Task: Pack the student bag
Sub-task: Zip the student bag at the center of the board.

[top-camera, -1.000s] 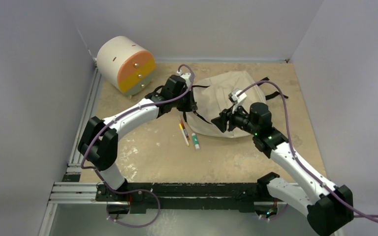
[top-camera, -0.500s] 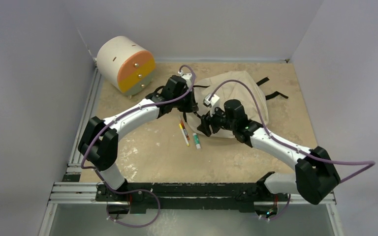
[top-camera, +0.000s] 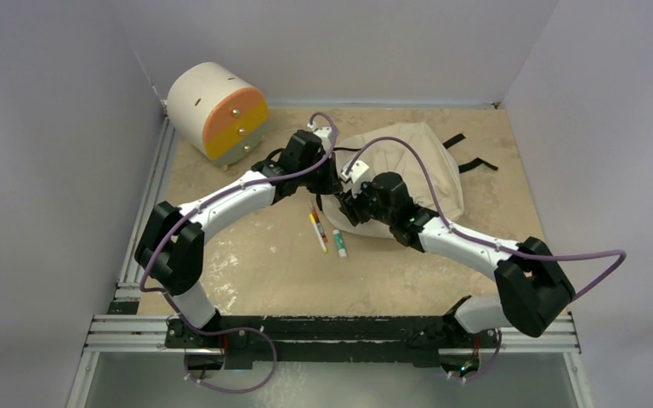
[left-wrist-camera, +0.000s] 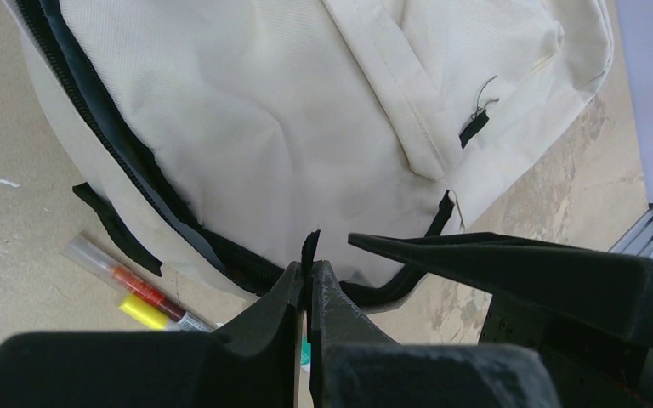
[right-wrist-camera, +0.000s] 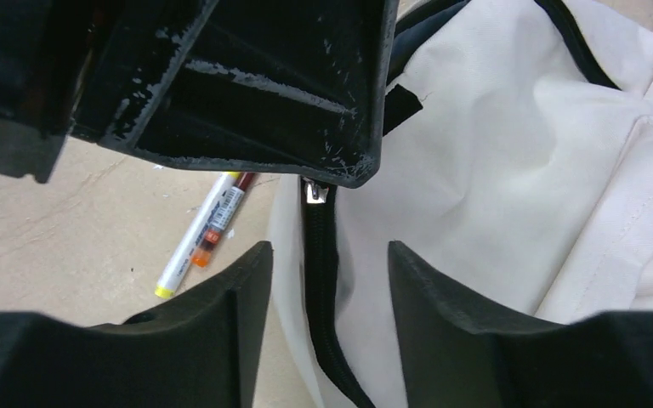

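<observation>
Beside the student bag [top-camera: 446, 166], markers [top-camera: 317, 228] on the table [top-camera: 247, 255]

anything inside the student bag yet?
Through the part-open zipper of the student bag, only dark lining shows. Fabric covers the rest, so contents can't be seen. Markers lie outside, beside it.

Tan table [top-camera: 255, 263], top scuffed w/ white patches. Cream student bag [top-camera: 400, 153] lies flat toward the far side, its black straps [top-camera: 468, 153] trailing on the top at its far-right. Just left of bag's near-left corner: red marker, yellow/white marker [top-camera: 317, 231] and a green tube [top-camera: 338, 242] w/ white ends, side by side. Cylindrical drawer unit [top-camera: 217, 110] w/ orange front stands well left of bag, far-left corner.
</observation>
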